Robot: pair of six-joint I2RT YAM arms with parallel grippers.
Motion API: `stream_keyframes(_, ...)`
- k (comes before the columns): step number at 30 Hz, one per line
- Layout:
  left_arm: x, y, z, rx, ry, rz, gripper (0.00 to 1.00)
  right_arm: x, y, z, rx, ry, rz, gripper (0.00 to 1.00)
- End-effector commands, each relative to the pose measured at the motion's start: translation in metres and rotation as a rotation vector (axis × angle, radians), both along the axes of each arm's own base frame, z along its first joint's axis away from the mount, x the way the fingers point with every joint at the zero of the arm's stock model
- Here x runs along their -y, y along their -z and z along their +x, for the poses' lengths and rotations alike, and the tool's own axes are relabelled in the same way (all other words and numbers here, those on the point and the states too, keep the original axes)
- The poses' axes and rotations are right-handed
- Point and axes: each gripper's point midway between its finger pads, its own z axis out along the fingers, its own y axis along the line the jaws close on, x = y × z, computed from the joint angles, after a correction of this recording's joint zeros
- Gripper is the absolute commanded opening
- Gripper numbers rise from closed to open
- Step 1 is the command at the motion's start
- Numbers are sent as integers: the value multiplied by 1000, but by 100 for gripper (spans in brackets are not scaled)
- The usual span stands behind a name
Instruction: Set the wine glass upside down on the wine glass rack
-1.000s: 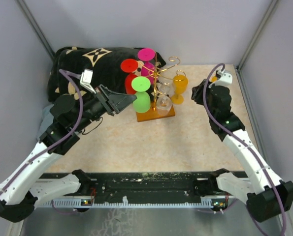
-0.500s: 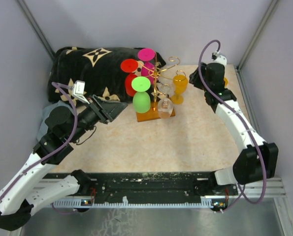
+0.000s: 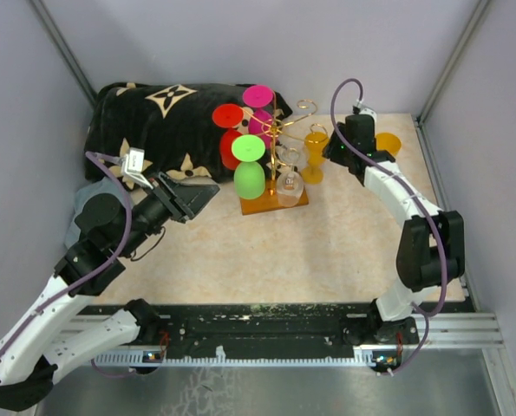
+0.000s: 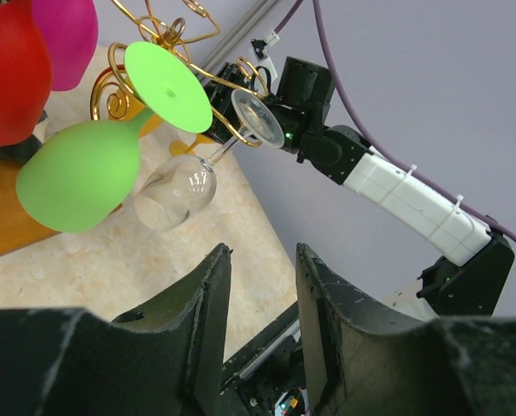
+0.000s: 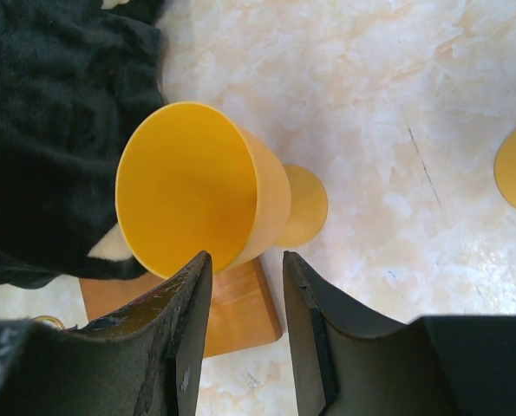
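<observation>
The wine glass rack [image 3: 285, 130] is a gold wire tree on an orange-brown wooden base [image 3: 271, 205]. Red [image 3: 229, 130], pink [image 3: 258, 97], green [image 3: 250, 178] and clear [image 3: 289, 183] glasses hang on it upside down. A yellow wine glass [image 3: 316, 147] stands upright on the table just right of the rack. My right gripper [image 3: 331, 153] is open beside it; in the right wrist view the yellow glass [image 5: 197, 186] sits just past the open gripper [image 5: 246, 269], near its left finger. My left gripper [image 3: 210, 191] is open and empty, left of the rack, facing the green glass [image 4: 80, 186].
A black patterned cloth bundle [image 3: 153, 121] lies at the back left behind the rack. A second yellow wine glass stands on the table behind the right wrist. Grey walls close in the back and both sides.
My right arm has moved down and a little left beside the yellow glass. My left arm has drawn back leftward away from the rack.
</observation>
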Motion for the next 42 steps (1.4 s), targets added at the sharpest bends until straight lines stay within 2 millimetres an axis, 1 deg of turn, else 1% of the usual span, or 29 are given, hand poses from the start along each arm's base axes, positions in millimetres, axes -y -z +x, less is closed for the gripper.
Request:
stream_keyframes(1, -1, 6, 0, -5, -6, 14, 42, -4, -31, 20, 85, -13, 1, 39)
stream_keyframes(2, -1, 7, 0, -6, -6, 15, 42, -3, -30, 22, 85, -10, -5, 39)
stream_keyframes(4, -1, 7, 1, -5, -10, 18, 42, -2, -35, 24, 94, -7, -14, 39)
stream_keyframes(5, -1, 8, 1, -7, -11, 18, 42, -3, -25, 27, 75, -6, -21, 39)
stream_keyframes(6, -1, 8, 2, -7, -13, 19, 42, -2, -22, 30, 70, -2, -28, 39)
stream_keyframes(11, 1, 11, 3, -15, -10, 23, 42, 0, -15, 38, 59, 4, -47, 39)
stream_keyframes(14, 2, 12, 3, -19, -10, 25, 42, 1, -6, 43, 39, 6, -66, 39)
stream_keyframes(18, 1, 12, 4, -18, -16, 24, 42, 3, -4, 46, 43, 13, -75, 38)
stream_keyframes(19, 0, 12, 4, -19, -18, 25, 42, 3, -2, 47, 40, 13, -74, 34)
stream_keyframes(21, 0, 13, 5, -23, -21, 23, 42, 4, -2, 48, 38, 16, -74, 29)
stream_keyframes(24, 1, 15, 4, -28, -18, 23, 42, 6, -2, 48, 38, 26, -77, 17)
stream_keyframes(27, 1, 14, 5, -30, -17, 19, 42, 9, -5, 47, 46, 39, -82, 1)
stream_keyframes(29, 3, 14, 5, -32, -12, 16, 42, 12, -7, 45, 52, 47, -86, 0)
stream_keyframes(31, 4, 13, 4, -33, -5, 14, 42, 14, -13, 42, 66, 58, -89, 0)
stream_keyframes(34, 5, 13, 4, -35, 1, 13, 42, 21, -26, 35, 114, 90, -91, 0)
stream_keyframes(35, 6, 13, 4, -38, 2, 12, 42, 24, -43, 29, 160, 105, -83, 0)
stream_keyframes(37, 5, 14, 4, -42, -1, 10, 42, 30, -60, 23, 213, 127, -77, 0)
stream_keyframes(38, 5, 14, 4, -44, 1, 8, 42, 32, -75, 18, 252, 139, -70, 0)
stream_keyframes(42, 6, 13, 3, -47, 9, -2, 42, 42, -104, 3, 343, 172, -63, 0)
